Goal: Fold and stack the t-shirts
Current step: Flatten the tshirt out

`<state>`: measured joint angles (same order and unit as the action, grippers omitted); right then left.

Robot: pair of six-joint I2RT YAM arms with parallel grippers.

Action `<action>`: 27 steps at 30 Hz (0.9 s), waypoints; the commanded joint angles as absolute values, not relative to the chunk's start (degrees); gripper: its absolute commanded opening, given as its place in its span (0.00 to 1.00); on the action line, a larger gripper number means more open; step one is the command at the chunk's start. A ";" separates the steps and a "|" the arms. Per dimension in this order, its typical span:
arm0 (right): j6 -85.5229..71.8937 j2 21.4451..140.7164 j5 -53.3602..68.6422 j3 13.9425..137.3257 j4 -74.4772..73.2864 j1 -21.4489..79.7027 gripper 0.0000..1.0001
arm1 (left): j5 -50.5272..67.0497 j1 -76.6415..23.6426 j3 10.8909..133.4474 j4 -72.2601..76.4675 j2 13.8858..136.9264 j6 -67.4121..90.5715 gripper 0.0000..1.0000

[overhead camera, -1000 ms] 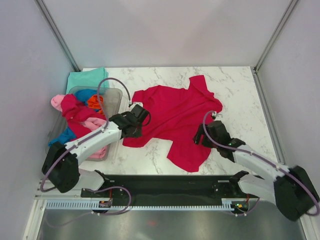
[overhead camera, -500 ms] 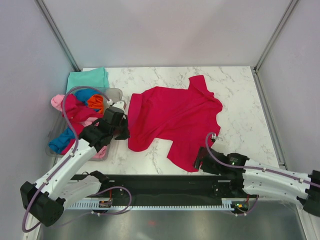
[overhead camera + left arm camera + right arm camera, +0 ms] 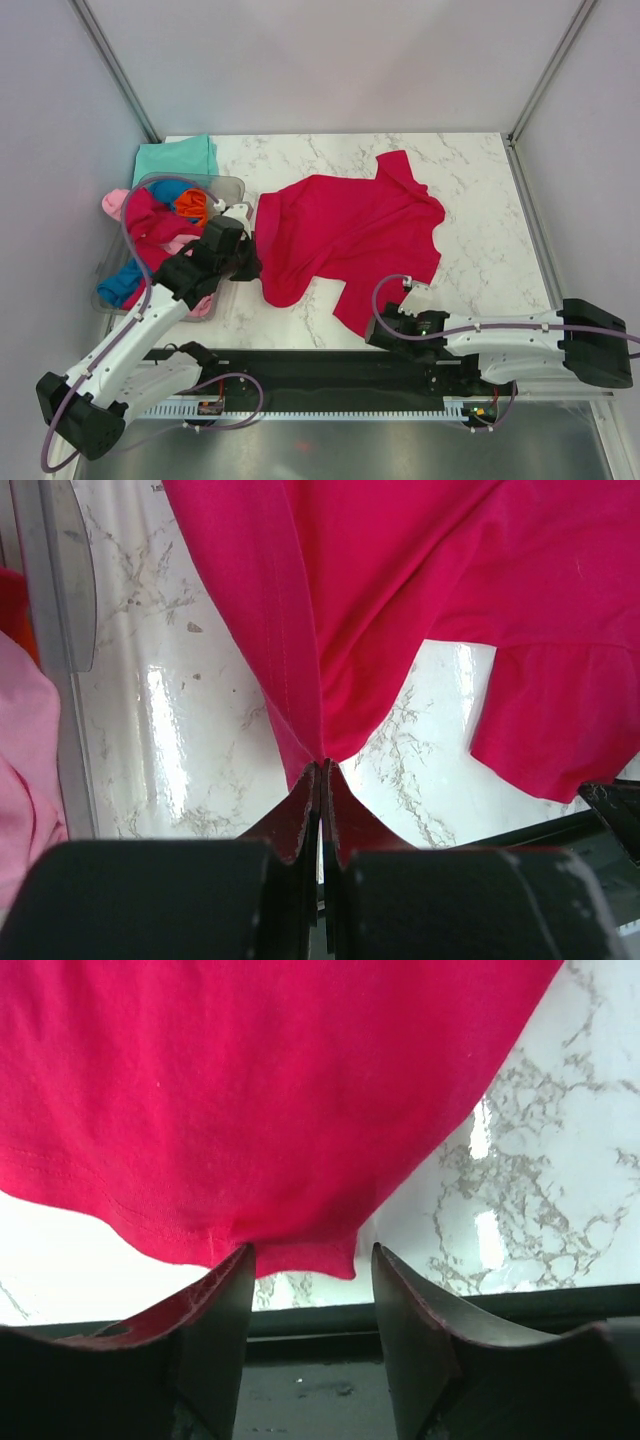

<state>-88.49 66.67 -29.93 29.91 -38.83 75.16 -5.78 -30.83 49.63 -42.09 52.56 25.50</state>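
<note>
A large crimson-red t-shirt [image 3: 350, 230] lies spread on the marble table, with its left edge bunched. My left gripper [image 3: 250, 264] is shut on that left edge; in the left wrist view the fingers [image 3: 322, 780] pinch a peak of red cloth [image 3: 400, 600]. My right gripper [image 3: 377, 333] is open at the shirt's near corner by the table's front edge. In the right wrist view the red hem corner [image 3: 305, 1255] hangs between the spread fingertips [image 3: 310, 1265]. Pink [image 3: 120, 203], blue [image 3: 125, 275] and orange [image 3: 190, 206] shirts lie piled in the bin. A mint-teal shirt [image 3: 176, 157] lies behind it.
The clear plastic bin [image 3: 232, 186] stands at the table's left side, right beside my left arm; its wall shows in the left wrist view [image 3: 60, 600]. The black base rail [image 3: 320, 365] runs along the front edge under my right gripper. Grey walls close in the table.
My right gripper has swung down and left to the shirt's near corner at the front edge. My left gripper has lifted the shirt's left edge and now holds nearly still.
</note>
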 commanded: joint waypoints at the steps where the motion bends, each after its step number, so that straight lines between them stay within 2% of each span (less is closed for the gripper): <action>1: -91.15 65.13 -33.39 27.25 -39.11 74.54 0.57 | -4.48 -30.59 49.57 -40.08 52.21 23.12 0.02; 8: -88.59 65.74 -33.05 24.18 -32.45 74.18 0.30 | -4.57 -30.59 49.57 -39.81 52.99 22.94 0.02; 11: -87.54 65.13 -32.61 23.38 -30.59 74.18 0.13 | -4.66 -30.59 49.48 -39.81 53.26 22.94 0.02; 12: -87.02 64.78 -33.39 23.90 -31.37 74.18 0.00 | -4.14 -30.59 49.66 -39.73 53.26 22.77 0.02; 16: -86.14 58.90 -39.71 33.03 -41.99 74.35 0.00 | -1.93 -30.59 51.14 -40.25 51.51 21.80 0.02; 22: -67.18 43.61 -52.00 53.85 -46.58 74.18 0.00 | -1.67 -30.59 62.21 -43.86 43.86 22.59 0.02; 27: -42.75 48.76 -60.19 75.96 -46.67 74.18 0.00 | -3.51 -30.59 77.21 -43.86 43.06 18.21 0.02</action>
<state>-61.25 45.25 -50.81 65.76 -44.77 74.30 -2.90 -30.83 68.31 -45.19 44.01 23.31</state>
